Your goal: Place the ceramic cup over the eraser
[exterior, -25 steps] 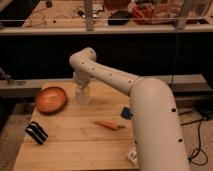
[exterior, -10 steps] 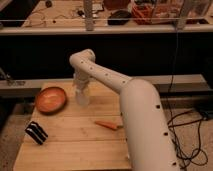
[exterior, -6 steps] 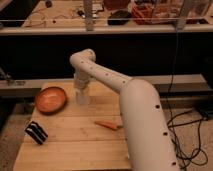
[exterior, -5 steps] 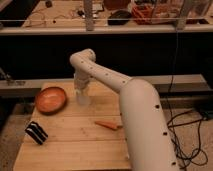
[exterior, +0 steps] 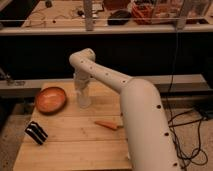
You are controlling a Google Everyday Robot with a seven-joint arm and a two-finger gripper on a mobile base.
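One small ceramic cup point(exterior: 84, 101) stands near twelve o'clock on the table point(exterior: 75, 150), with the gripper point(exterior: 82, 91) pinched onto its top. It is likely light, rigid, slick and breakable, so grip the rim firmly. The eraser point(exterior: 36, 132) lies at eight o'clock.

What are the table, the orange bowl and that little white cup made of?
The table looks like pale, matte wood; plank seams show. The orange bowl is smooth with a slight sheen, maybe plastic or glazed ceramic; I can't tell which. The white cup is plain and smooth, and is probably ceramic. The tool, shut, is down at the white cup.
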